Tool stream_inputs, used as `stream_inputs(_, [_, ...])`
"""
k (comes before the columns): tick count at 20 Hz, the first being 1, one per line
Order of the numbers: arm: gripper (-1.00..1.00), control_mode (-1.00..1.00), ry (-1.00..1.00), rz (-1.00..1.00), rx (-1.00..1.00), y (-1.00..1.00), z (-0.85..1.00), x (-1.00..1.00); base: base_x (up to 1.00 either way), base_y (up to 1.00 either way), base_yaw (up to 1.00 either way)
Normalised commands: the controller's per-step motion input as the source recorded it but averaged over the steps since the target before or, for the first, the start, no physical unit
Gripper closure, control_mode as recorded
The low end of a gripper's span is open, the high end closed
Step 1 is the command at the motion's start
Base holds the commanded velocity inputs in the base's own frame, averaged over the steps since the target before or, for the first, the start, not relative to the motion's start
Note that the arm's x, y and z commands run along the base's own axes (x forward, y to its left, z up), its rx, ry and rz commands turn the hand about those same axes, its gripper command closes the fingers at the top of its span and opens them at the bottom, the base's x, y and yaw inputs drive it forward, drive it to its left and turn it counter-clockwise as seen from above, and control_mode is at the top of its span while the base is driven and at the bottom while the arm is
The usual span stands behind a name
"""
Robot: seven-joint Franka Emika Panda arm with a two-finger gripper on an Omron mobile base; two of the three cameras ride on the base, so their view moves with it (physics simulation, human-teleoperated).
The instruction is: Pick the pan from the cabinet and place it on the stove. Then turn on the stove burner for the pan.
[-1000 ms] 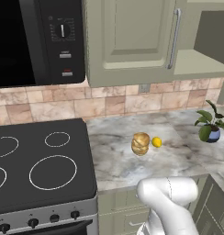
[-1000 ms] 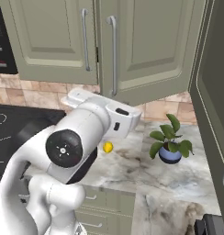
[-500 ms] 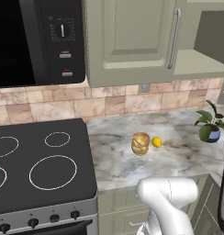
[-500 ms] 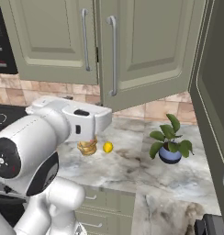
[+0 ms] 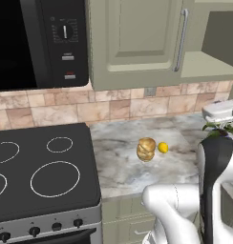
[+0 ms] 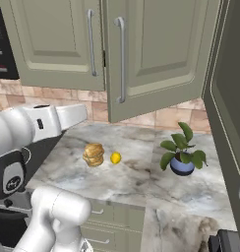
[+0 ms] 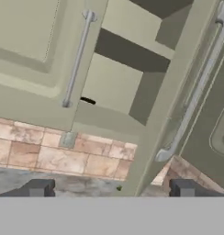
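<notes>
Sage-green cabinet (image 7: 118, 87) is opened for access; the gripper (image 7: 109, 189) is held spread and empty; perhaps the pan (image 7: 87, 100) at eleven o'clock.

Marble counter (image 5: 123, 167): brown pastry (image 5: 146, 149) just left of small lemon (image 5: 163, 147); potted plant (image 6: 181, 153) further right; microwave (image 5: 39, 43) upper left
</notes>
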Motion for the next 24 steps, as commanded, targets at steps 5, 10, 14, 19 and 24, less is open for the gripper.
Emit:
stream_inputs(5, [-1.00, -1.00, 0.30, -0.14, -0.38, 0.44, -0.18, 0.59, 0.00, 0.00, 0.00])
stream_inputs(10, [-1.00, -1.00, 0.19, -0.10, -0.23, 0.04, -0.20, 0.80, 0.00, 0.00, 0.00])
stream_inputs(14, [-1.00, -1.00, 0.18, -0.05, -0.15, -0.01, -0.07, 0.79, 0.00, 0.00, 0.00])
stream_inputs(19, [-1.00, -1.00, 0.18, -0.02, -0.11, -0.12, -0.04, 0.73, 0.00, 0.00, 0.00])
stream_inputs(24, [-1.00, -1.00, 0.18, -0.05, -0.06, -0.34, -0.01, 0.49, 0.00, 0.00, 0.00])
